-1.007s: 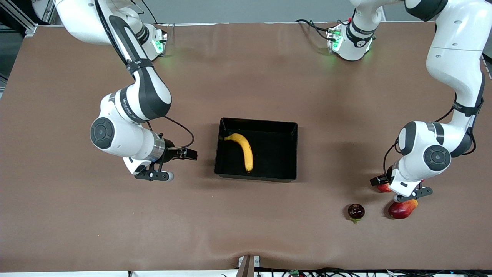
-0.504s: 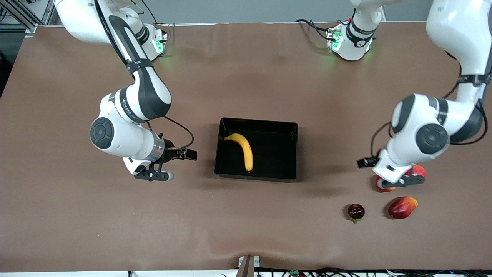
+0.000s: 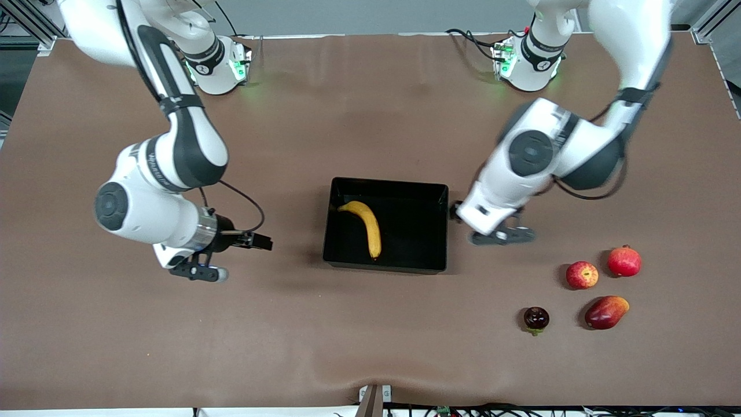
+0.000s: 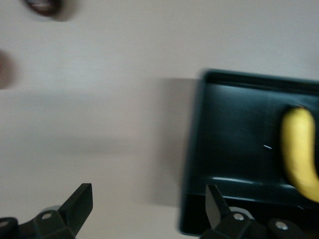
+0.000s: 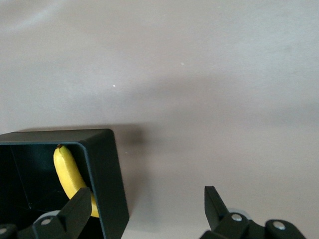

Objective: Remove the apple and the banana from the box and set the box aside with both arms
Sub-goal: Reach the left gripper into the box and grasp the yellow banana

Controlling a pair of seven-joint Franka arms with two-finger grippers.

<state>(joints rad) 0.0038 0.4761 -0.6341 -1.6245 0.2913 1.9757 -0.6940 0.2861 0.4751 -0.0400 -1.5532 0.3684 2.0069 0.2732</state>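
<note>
The black tray [image 3: 418,227] sits mid-table with the yellow banana [image 3: 366,227] lying in it. The red apple with yellow patches [image 3: 582,274] rests on the table toward the left arm's end, nearer the front camera than the tray. My left gripper [image 3: 501,236] is open and empty, just off the tray's end wall. Its wrist view shows the tray [image 4: 234,144] and the banana [image 4: 299,154] past its open gripper [image 4: 149,209]. My right gripper [image 3: 200,272] is open and empty, apart from the tray at the right arm's end. Its wrist view shows the tray wall [image 5: 107,184] and the banana [image 5: 70,174].
A plain red pomegranate [image 3: 624,261] lies beside the apple. A red-orange mango [image 3: 606,312] and a small dark purple fruit [image 3: 536,319] lie nearer the front camera.
My left gripper rose from the red fruits, empty, and swung over to the tray's end; the apple stays on the table. My right gripper drew back a little from the tray.
</note>
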